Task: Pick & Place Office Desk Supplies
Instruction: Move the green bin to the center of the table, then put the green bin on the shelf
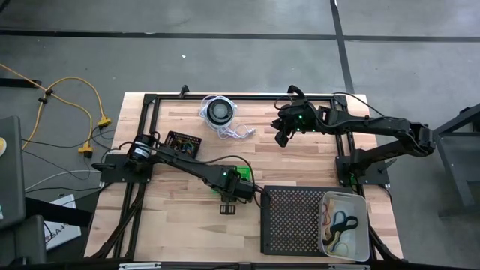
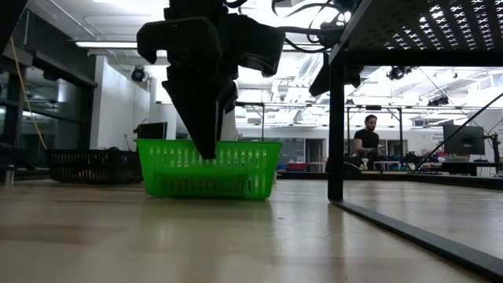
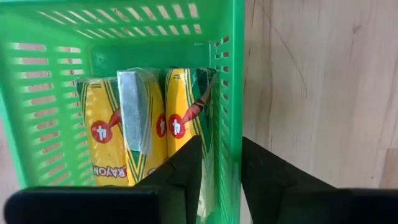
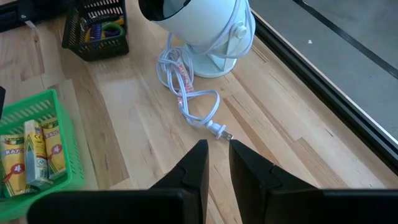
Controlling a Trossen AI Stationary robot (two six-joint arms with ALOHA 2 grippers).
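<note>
A green slotted basket [image 1: 238, 180] stands by its base on the table, holding yellow crayon packs [image 3: 102, 130]. My left gripper [image 3: 221, 180] points down at the basket's wall [image 3: 231, 93]. It is open, with one finger inside the basket and one outside. The low view shows its fingers [image 2: 206, 145] level with the basket's rim [image 2: 208, 144]. My right gripper [image 4: 217, 149] hovers over the far right of the table, slightly open and holding nothing. Scissors lie in a white bin [image 1: 365, 225]. My left gripper stands astride the green basket's side wall [image 3: 230, 168] from above, one finger inside and one outside. Whether either finger touches the wall I cannot tell. The basket rests upright on the table.
A white fan [image 1: 219, 111] with a coiled cord [image 4: 186, 93] and plug sits at the far middle. A small black basket [image 1: 182, 142] with supplies stands at the left. A black perforated tray [image 1: 292, 217] lies near the front right. A person [image 2: 365, 137] stands in the room behind.
</note>
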